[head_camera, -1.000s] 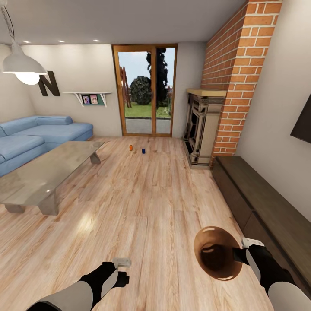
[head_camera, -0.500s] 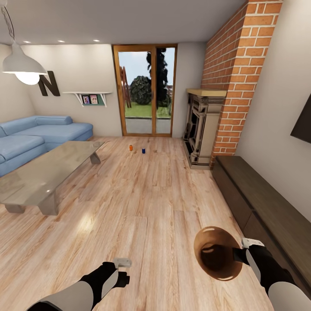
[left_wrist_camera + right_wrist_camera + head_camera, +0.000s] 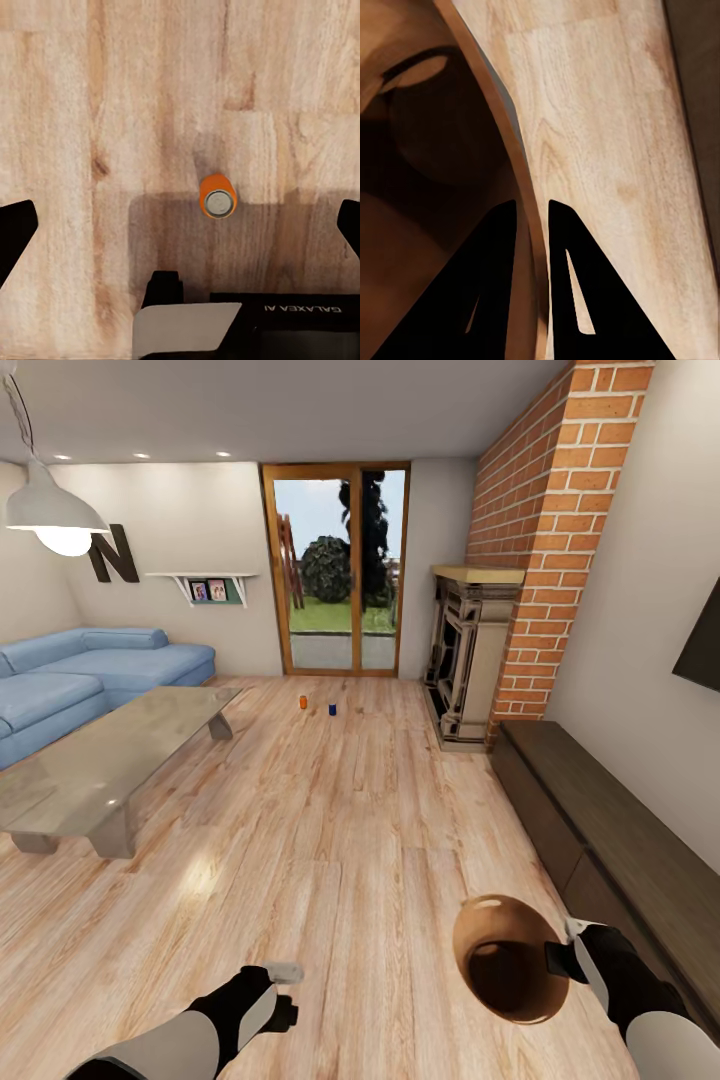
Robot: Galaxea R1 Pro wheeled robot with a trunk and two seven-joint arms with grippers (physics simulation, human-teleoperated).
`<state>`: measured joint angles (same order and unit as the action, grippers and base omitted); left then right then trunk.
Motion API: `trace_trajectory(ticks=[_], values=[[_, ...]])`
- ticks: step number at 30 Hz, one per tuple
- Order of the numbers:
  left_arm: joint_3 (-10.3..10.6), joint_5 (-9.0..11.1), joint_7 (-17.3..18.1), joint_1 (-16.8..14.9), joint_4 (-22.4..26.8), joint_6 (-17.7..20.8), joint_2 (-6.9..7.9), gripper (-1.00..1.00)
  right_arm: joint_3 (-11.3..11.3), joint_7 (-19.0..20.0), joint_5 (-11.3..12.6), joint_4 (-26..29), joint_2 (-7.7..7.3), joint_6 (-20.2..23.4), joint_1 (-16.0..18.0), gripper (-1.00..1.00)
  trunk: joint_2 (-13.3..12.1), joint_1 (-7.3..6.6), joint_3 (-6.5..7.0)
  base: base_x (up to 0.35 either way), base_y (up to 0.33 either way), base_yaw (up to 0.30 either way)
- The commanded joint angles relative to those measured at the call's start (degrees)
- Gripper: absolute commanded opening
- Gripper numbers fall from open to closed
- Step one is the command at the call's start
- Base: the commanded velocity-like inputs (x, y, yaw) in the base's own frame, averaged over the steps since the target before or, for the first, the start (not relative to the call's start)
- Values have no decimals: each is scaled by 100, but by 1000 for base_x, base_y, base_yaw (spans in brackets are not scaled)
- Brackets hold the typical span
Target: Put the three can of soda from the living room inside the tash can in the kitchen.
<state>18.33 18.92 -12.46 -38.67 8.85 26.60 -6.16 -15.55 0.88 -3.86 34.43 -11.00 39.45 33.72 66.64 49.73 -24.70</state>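
At the bottom of the head view we see our right gripper [image 3: 556, 957] clamped on the rim of the trash can [image 3: 510, 958], at the lower right of the frame; in the right wrist view the two dark fingers [image 3: 484, 285] straddle the bin's thin wall, one inside against the brown interior, one outside over the floor. Our left gripper [image 3: 283, 973] sits at the lower centre-left, spread wide: in the left wrist view its fingertips stand at the far side edges of the frame, and an orange soda can [image 3: 217, 196] stands upright on the floor [image 3: 340, 830] between them, apart from both. Both forearms reach in from the bottom edge, the left angled toward the middle, the right coming in from the lower right corner. The right side of the frame is bounded by a long dark low cabinet [image 3: 610, 830], just beside the bin; at the left lies the grey coffee table [image 3: 100, 760] with the blue sofa [image 3: 90, 670] behind it. Between them the wood floor runs open. Far up the middle, a second orange can [image 3: 303, 702] and a blue can [image 3: 332, 709] stand near each other before the glass doors [image 3: 335, 570], with the brick fireplace [image 3: 470, 650] to their right.
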Motion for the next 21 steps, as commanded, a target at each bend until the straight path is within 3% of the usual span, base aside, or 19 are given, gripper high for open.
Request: trace_trajectory(ticks=[1,5,12,21], values=[[-5,2,-25,0,0,16,-2,100,-4,27,53,3,-1,1,3,-100,0,0,1,0,0,0],[-17,12,-90,0,2,52,-6,100,-6,27,52,16,-5,10,3,-100,0,0,1,0,0,0],[-23,41,-121,0,3,71,-8,100,-5,27,69,20,12,44,10,-100,281,154,-151,0,0,0],[-31,50,-126,0,3,69,0,100,6,19,47,10,3,576,254,-100,642,351,-390,0,0,0]])
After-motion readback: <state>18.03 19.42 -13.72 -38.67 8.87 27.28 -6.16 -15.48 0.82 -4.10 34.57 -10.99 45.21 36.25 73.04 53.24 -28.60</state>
